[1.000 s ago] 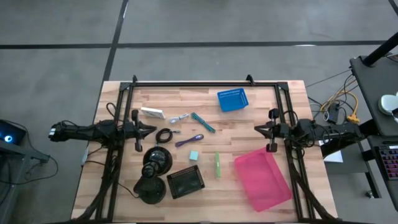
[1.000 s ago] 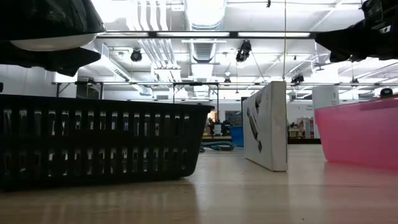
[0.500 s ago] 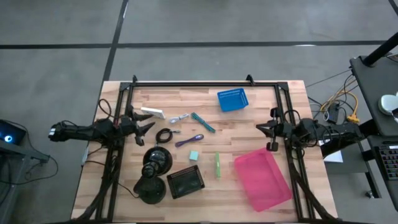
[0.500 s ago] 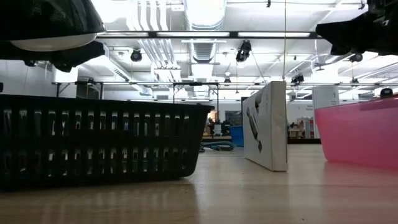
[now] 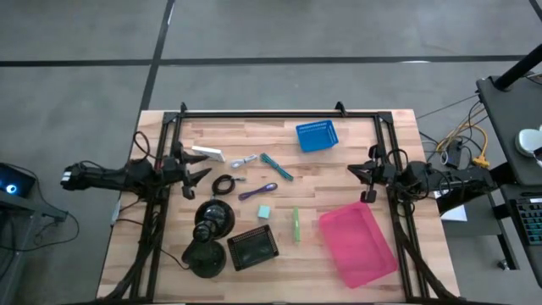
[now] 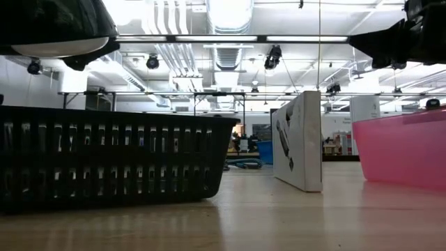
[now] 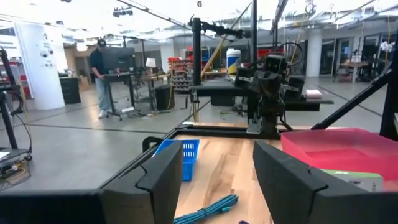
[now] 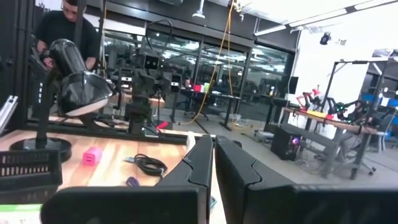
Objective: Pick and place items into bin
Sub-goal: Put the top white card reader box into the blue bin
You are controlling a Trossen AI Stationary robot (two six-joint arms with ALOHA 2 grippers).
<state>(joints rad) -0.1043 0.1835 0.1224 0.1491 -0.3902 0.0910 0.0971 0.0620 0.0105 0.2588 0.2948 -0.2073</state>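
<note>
My left end effector [image 5: 201, 173] gapes empty beside the packet [image 5: 207, 153]; right end effector [image 5: 356, 174] pinched shut, empty.

I see my left claw [image 5: 196, 174] at the table's [image 5: 356, 157] left edge, fingers spread, near the white packet [image 5: 207, 153]. My right claw [image 5: 360, 175] waits opposite, behind the pink bin [image 5: 358, 243].

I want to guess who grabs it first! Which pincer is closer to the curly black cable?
The left pincer. It sits just beside the coiled black cable, while the right pincer waits far across the table.
</note>
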